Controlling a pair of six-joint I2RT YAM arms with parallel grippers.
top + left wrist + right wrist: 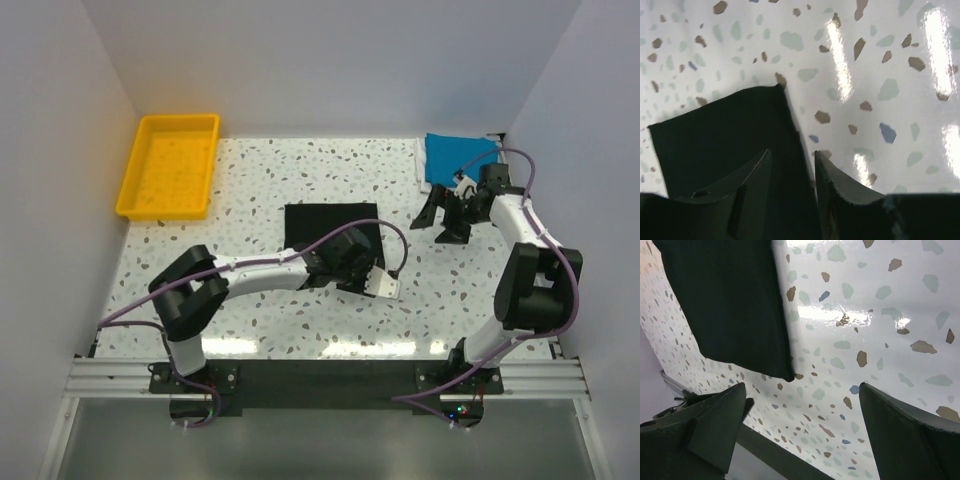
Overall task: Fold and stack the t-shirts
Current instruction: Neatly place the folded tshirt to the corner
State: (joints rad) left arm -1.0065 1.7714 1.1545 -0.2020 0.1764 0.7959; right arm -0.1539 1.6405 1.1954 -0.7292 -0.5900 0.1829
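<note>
1. The left gripper [792, 152] sits low over the near right edge of the folded black t-shirt [320, 225] at mid-table, its fingers narrowly parted.
2. The right gripper [440, 220], further right, is spread wide and holds nothing.
3. A blue t-shirt [455, 155] lies far right, and a yellow tray [170, 165] far left.

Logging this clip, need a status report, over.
Left gripper slightly open, low over edge of black t-shirt. Right gripper wide open, empty, over table. Blue t-shirt far right, untouched. Nothing in the way.

Left hand [792, 152] ajar, right hand [802, 385] wide open
</note>
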